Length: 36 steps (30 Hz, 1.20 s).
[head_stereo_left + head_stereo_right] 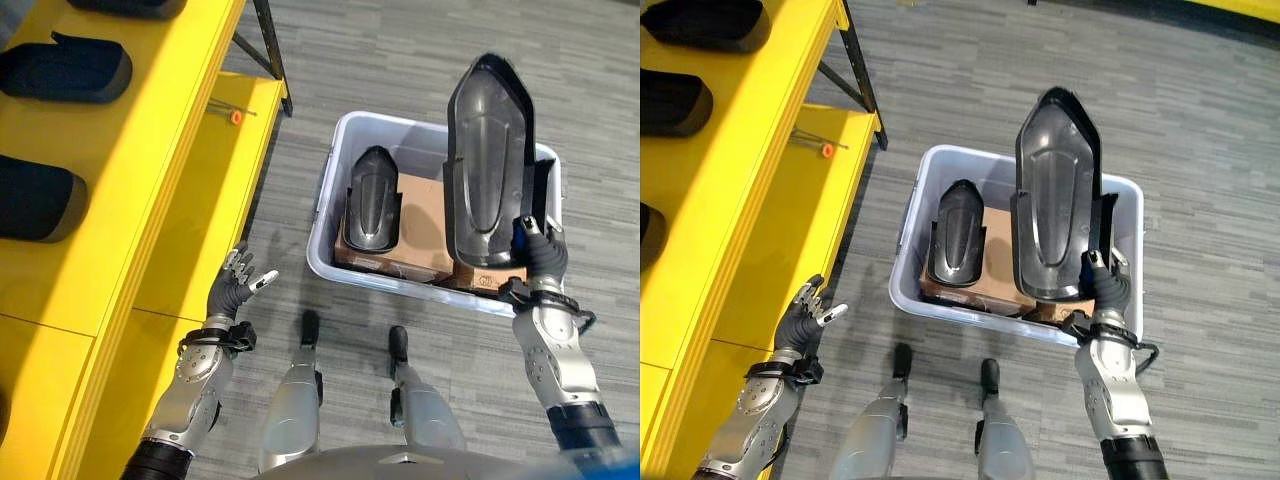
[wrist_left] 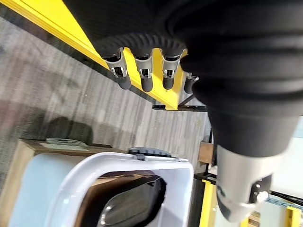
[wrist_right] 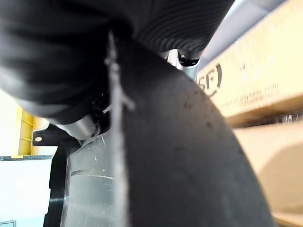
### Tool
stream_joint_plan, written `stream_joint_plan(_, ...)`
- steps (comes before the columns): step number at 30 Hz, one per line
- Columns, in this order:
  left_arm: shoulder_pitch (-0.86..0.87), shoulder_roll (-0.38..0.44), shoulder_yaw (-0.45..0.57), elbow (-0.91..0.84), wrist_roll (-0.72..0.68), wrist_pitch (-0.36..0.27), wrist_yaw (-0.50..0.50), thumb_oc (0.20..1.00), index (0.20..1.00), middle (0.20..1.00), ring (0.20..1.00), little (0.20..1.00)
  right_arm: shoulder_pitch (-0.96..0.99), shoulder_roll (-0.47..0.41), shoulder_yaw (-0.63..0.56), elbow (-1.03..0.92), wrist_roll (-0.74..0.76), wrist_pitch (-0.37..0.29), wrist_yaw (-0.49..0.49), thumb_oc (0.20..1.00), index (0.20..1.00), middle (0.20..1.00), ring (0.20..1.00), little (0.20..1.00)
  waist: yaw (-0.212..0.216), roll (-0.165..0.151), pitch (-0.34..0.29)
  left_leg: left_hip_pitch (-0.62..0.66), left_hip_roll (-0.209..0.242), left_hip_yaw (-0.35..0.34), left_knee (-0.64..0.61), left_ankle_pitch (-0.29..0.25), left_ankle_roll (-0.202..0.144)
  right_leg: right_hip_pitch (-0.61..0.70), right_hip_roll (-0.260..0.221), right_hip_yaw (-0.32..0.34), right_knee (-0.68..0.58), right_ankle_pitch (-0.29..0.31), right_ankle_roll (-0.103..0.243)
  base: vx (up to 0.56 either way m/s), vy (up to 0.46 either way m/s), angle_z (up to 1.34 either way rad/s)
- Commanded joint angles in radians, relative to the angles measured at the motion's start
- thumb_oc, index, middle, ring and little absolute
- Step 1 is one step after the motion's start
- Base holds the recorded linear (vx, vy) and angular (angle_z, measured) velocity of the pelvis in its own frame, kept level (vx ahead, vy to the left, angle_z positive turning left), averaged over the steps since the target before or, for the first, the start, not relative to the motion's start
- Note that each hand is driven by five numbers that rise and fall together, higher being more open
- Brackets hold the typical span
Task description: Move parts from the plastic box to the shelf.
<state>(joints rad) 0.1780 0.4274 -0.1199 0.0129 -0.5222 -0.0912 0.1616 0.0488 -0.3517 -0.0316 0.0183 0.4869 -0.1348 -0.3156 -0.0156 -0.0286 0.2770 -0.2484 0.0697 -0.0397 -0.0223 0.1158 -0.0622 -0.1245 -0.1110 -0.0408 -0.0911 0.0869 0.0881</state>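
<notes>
The yellow shelf [image 1: 150, 150] already carries several dark parts [image 1: 70, 68] on its upper level, so some of the work looks done. The grey plastic box [image 1: 330, 180] on the floor still holds one black moulded part [image 1: 371, 200] standing on cardboard. A larger black part [image 1: 488, 165] is lifted above the box, gripped at its lower edge by the right robot hand [image 1: 538, 255]. The left robot hand [image 1: 238, 280] hangs released beside the shelf, fingers loose, empty.
</notes>
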Motion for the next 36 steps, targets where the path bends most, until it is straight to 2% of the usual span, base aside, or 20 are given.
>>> stream_joint_plan(1,0.011,-0.005,0.037,-0.035,0.031,-0.025,-0.015,1.0,1.0,1.0,1.0,1.0,-0.003,0.008,-0.071,-0.069,0.002,-0.038,0.059,0.2,0.2,0.2,0.2,0.2,-0.015,0.019,-0.062,0.047,0.057,0.002,0.025,-0.047,-0.027,-0.023,-0.051,0.017,0.148,-0.123,0.06,0.07,-0.035,0.01)
stream_joint_plan(7,0.043,-0.03,0.062,-0.028,0.052,-0.017,-0.03,1.0,1.0,1.0,1.0,1.0,0.076,0.019,-0.034,-0.099,0.018,-0.007,0.134,0.2,0.2,0.2,0.2,0.2,-0.027,0.023,-0.113,0.133,0.089,0.009,-0.014,-0.036,-0.039,0.031,-0.022,0.023,0.17,-0.155,0.057,0.03,-0.064,-0.03)
stream_joint_plan(10,0.072,-0.054,0.076,-0.036,0.059,-0.01,-0.034,1.0,1.0,1.0,1.0,1.0,0.112,0.011,0.003,-0.135,0.033,0.016,0.184,0.2,0.2,0.2,0.2,0.2,-0.028,0.027,-0.14,0.188,0.122,0.021,-0.018,-0.034,-0.044,0.066,0.01,0.04,0.196,-0.19,0.038,-0.01,-0.166,-0.18)
stream_joint_plan(11,0.087,-0.066,0.077,-0.039,0.059,-0.008,-0.039,1.0,1.0,1.0,1.0,1.0,0.117,0.001,0.02,-0.147,0.04,0.022,0.198,0.2,0.2,0.2,0.2,0.2,-0.026,0.032,-0.153,0.206,0.141,0.021,-0.013,-0.027,-0.045,0.078,0.035,0.044,0.215,-0.215,0.02,-0.07,-0.229,-0.29)
stream_joint_plan(14,0.089,-0.074,0.076,-0.038,0.062,-0.007,-0.041,1.0,1.0,1.0,1.0,1.0,0.112,-0.007,0.027,-0.146,0.037,0.024,0.202,0.2,0.2,0.2,0.2,0.2,-0.023,0.036,-0.153,0.205,0.152,0.017,-0.001,-0.009,-0.05,0.083,0.054,0.041,0.23,-0.23,0.005,-0.08,-0.167,-0.05)
stream_joint_plan(15,0.096,-0.084,0.075,-0.035,0.066,-0.008,-0.04,1.0,1.0,1.0,1.0,1.0,0.099,-0.021,0.034,-0.155,0.03,0.022,0.201,0.2,0.2,0.2,0.2,0.2,-0.011,0.042,-0.151,0.198,0.167,0.004,-0.004,0.038,-0.064,0.085,0.082,0.018,0.245,-0.249,-0.014,-0.14,-0.218,0.02)
stream_joint_plan(17,0.096,-0.092,0.066,-0.024,0.063,-0.01,-0.039,1.0,1.0,1.0,1.0,1.0,0.089,-0.037,0.034,-0.165,0.012,0.015,0.192,0.2,0.2,0.2,0.2,0.2,-0.001,0.048,-0.147,0.179,0.172,-0.014,-0.037,0.097,-0.079,0.085,0.106,-0.016,0.234,-0.254,-0.029,-0.17,-0.234,0.3)
stream_joint_plan(18,0.096,-0.092,0.066,-0.025,0.063,-0.01,-0.039,1.0,1.0,1.0,1.0,1.0,0.089,-0.037,0.034,-0.164,0.011,0.015,0.192,0.2,0.2,0.2,0.2,0.2,-0.004,0.048,-0.148,0.178,0.172,-0.017,-0.038,0.099,-0.079,0.086,0.106,-0.019,0.234,-0.254,-0.029,-0.16,-0.133,0.62)
stream_joint_plan(19,0.088,-0.092,0.057,-0.016,0.067,-0.011,-0.036,1.0,1.0,1.0,1.0,1.0,0.085,-0.039,0.03,-0.163,0.007,0.006,0.184,0.2,0.2,0.2,0.2,0.2,-0.006,0.049,-0.142,0.154,0.169,0.011,-0.047,0.131,-0.078,0.085,0.105,-0.042,0.229,-0.252,-0.032,-0.15,-0.084,0.57)
stream_joint_plan(22,0.09,-0.098,0.058,-0.007,0.08,-0.013,-0.049,1.0,1.0,1.0,1.0,1.0,0.116,-0.038,0.013,-0.174,0.005,0.003,0.186,0.2,0.2,0.2,0.2,0.2,-0.017,0.029,-0.134,0.148,0.145,0.102,-0.021,0.072,-0.044,0.07,0.09,-0.084,0.22,-0.239,-0.037,-0.17,-0.083,0.7)
stream_joint_plan(23,0.09,-0.098,0.058,-0.007,0.08,-0.013,-0.049,1.0,1.0,1.0,1.0,1.0,0.116,-0.037,0.012,-0.174,0.005,0.003,0.186,0.2,0.2,0.2,0.2,0.2,-0.017,0.03,-0.136,0.143,0.146,0.101,-0.02,0.073,-0.044,0.067,0.091,-0.085,0.218,-0.235,-0.037,-0.22,-0.057,0.97)
stream_joint_plan(24,0.09,-0.107,0.055,-0.006,0.084,-0.014,-0.056,1.0,1.0,1.0,1.0,1.0,0.131,-0.03,0.015,-0.171,0.01,0.0,0.188,0.2,0.2,0.2,0.2,0.2,-0.024,0.013,-0.135,0.162,0.14,0.112,0.077,0.001,-0.031,0.05,0.066,-0.122,0.213,-0.22,-0.042,-0.22,-0.048,0.89)
stream_joint_plan(25,0.088,-0.109,0.057,-0.007,0.084,-0.013,-0.058,1.0,1.0,1.0,1.0,1.0,0.144,-0.024,0.009,-0.174,0.012,-0.002,0.19,0.2,0.2,0.2,0.2,0.2,-0.033,0.009,-0.138,0.17,0.147,0.122,0.117,-0.021,-0.026,0.045,0.055,-0.143,0.209,-0.215,-0.043,-0.3,-0.023,0.53)
stream_joint_plan(26,0.079,-0.117,0.058,-0.01,0.083,-0.009,-0.058,1.0,1.0,1.0,1.0,1.0,0.166,-0.007,0.0,-0.18,0.028,-0.012,0.192,0.2,0.2,0.2,0.2,0.2,-0.058,0.009,-0.151,0.221,0.182,0.166,0.165,-0.039,-0.028,0.032,0.033,-0.203,0.211,-0.205,-0.046,-0.16,0.038,0.87)
stream_joint_plan(28,0.084,-0.12,0.058,-0.013,0.088,-0.008,-0.068,1.0,1.0,1.0,1.0,1.0,0.194,0.003,-0.015,-0.184,0.039,-0.006,0.193,0.2,0.2,0.2,0.2,0.2,-0.077,0.024,-0.164,0.283,0.196,0.182,0.133,-0.051,-0.044,0.029,0.017,-0.249,0.213,-0.203,-0.038,-0.08,0.154,1.33)
stream_joint_plan(29,0.086,-0.122,0.053,-0.014,0.091,-0.009,-0.069,1.0,1.0,1.0,1.0,1.0,0.201,0.01,-0.019,-0.178,0.05,-0.005,0.187,0.2,0.2,0.2,0.2,0.2,-0.089,0.044,-0.172,0.315,0.198,0.196,0.097,-0.059,-0.057,0.02,-0.007,-0.281,0.225,-0.193,-0.026,-0.03,0.183,1.26)
stream_joint_plan(30,0.086,-0.123,0.053,-0.014,0.091,-0.009,-0.069,1.0,1.0,1.0,1.0,1.0,0.201,0.01,-0.019,-0.178,0.05,-0.005,0.187,0.2,0.2,0.2,0.2,0.2,-0.09,0.044,-0.173,0.315,0.198,0.195,0.096,-0.059,-0.057,0.02,-0.008,-0.282,0.225,-0.193,-0.026,-0.01,0.221,1.41)
stream_joint_plan(32,0.097,-0.125,0.054,-0.023,0.084,-0.014,-0.072,1.0,1.0,1.0,1.0,1.0,0.208,0.014,-0.031,-0.187,0.053,0.001,0.186,0.2,0.2,0.2,0.2,0.2,-0.082,0.059,-0.178,0.3,0.155,0.202,0.041,-0.128,-0.045,0.032,-0.048,-0.296,0.229,-0.176,-0.005,0.05,0.274,1.01)
stream_joint_plan(34,0.098,-0.118,0.06,-0.03,0.088,-0.017,-0.068,1.0,1.0,1.0,1.0,1.0,0.212,0.02,-0.041,-0.189,0.047,0.0,0.186,0.2,0.2,0.2,0.2,0.2,-0.071,0.053,-0.172,0.287,0.136,0.194,0.045,-0.138,-0.039,0.051,-0.079,-0.311,0.228,-0.165,0.005,0.03,0.291,0.53)
stream_joint_plan(36,0.111,-0.106,0.074,-0.036,0.087,-0.019,-0.068,1.0,1.0,1.0,1.0,1.0,0.212,0.028,-0.043,-0.189,0.043,0.006,0.189,0.2,0.2,0.2,0.2,0.2,-0.051,0.041,-0.165,0.279,0.104,0.175,0.045,-0.164,-0.025,0.073,-0.117,-0.332,0.213,-0.125,0.03,0.02,0.276,0.91)
